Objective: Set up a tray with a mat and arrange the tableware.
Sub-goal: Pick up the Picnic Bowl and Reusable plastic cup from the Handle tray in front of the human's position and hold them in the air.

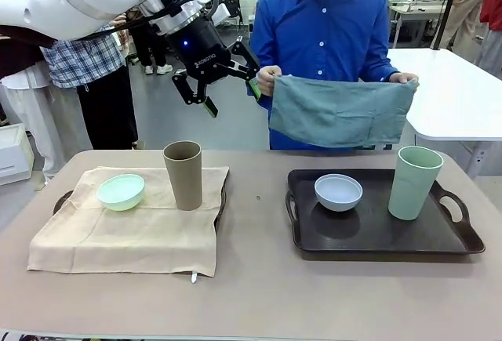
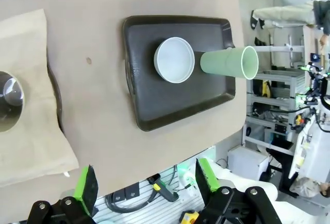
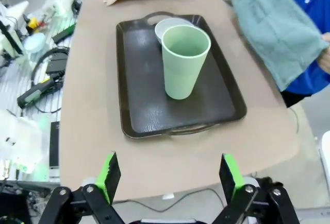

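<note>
Two trays sit side by side on a matte tan tabletop (image 1: 259, 286) with rounded corners, well apart from each other. Behind the table is a workshop room with a grey floor, a white table (image 1: 459, 102) off to the robot's right and other people standing farther back.

On the robot's left, a beige cloth mat (image 1: 125, 239) is draped over a dark tray (image 1: 61, 200), of which little more than the handle and an edge show. A shallow mint-green bowl (image 1: 121, 192) rests on the mat near its left end. A tall tan-brown cup (image 1: 183, 175) stands upright to the bowl's right, near it but not touching.

On the robot's right lies a dark brown rectangular tray (image 1: 369, 235) with raised rim and handles, its bottom bare. A small white bowl (image 1: 338, 192) sits left of the middle of it, and a tall pale-green cup (image 1: 414, 183) stands upright toward its right end. All four pieces are plain and matte.

At the far side, a person in a blue shirt holds a grey-green cloth (image 1: 337, 112) spread out by its top corners, one hand (image 1: 269, 80) at each end. The cloth hangs above the table's far edge, behind the bare tray.

The left gripper (image 1: 234, 99) is raised high over the far side of the table, just beside the cloth's near corner, with its fingers spread and nothing between them. The right gripper (image 3: 170, 176) is also spread wide and empty, looking down from beyond the table's end at the pale-green cup and the bare tray.
</note>
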### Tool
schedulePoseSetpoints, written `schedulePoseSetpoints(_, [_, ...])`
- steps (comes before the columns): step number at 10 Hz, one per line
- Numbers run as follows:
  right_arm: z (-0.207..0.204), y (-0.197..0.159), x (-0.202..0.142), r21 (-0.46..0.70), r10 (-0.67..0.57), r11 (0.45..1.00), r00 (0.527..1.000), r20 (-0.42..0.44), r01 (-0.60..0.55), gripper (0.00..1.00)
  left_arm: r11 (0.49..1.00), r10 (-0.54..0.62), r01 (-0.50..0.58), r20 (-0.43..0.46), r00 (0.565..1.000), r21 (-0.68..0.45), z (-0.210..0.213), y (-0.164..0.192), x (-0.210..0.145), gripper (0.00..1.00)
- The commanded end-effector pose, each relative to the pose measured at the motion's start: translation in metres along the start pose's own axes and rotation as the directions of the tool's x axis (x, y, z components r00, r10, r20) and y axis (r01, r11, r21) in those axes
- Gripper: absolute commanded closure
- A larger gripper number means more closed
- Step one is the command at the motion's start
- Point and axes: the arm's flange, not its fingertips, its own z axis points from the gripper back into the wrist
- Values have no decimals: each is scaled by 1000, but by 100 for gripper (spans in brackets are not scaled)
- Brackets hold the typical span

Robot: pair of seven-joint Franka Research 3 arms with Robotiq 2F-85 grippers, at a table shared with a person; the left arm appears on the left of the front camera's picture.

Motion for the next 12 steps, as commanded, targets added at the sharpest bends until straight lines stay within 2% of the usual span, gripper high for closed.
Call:
schedulePoseSetpoints(1, [-26, -26, -1, 41, 75, 996, 997, 1, -75, 0, 997, -4, 7, -41, 999, 80, -23, -38, 27, 0])
schedulePoseSetpoints(2, [-39, -34, -1, 49, 91, 995, 996, 25, -92, 0, 986, -34, 40, -35, 999, 163, -35, -58, 27, 0])
schedulePoseSetpoints(5, [-85, -53, 9, 87, 135, 986, 990, 49, -139, 0, 958, -46, 57, -47, 998, 279, -76, -88, 43, 0])
schedulePoseSetpoints(8, [-128, -57, 26, 147, 192, 966, 971, 141, -213, 0, 959, -19, 41, -79, 997, 280, -119, -103, 65, 0])
schedulePoseSetpoints(9, [-129, -57, 27, 139, 147, 977, 981, 124, -164, 0, 987, -73, 90, -126, 989, 134, -112, -100, 63, 0])
schedulePoseSetpoints(10, [-118, -59, 28, 144, 163, 974, 982, 95, -176, 0, 960, -45, 64, -78, 996, 272, -118, -87, 49, 0])
schedulePoseSetpoints(12, [-118, -59, 28, 144, 163, 974, 982, 95, -176, 0, 960, -45, 64, -78, 996, 272, -118, -87, 49, 0])
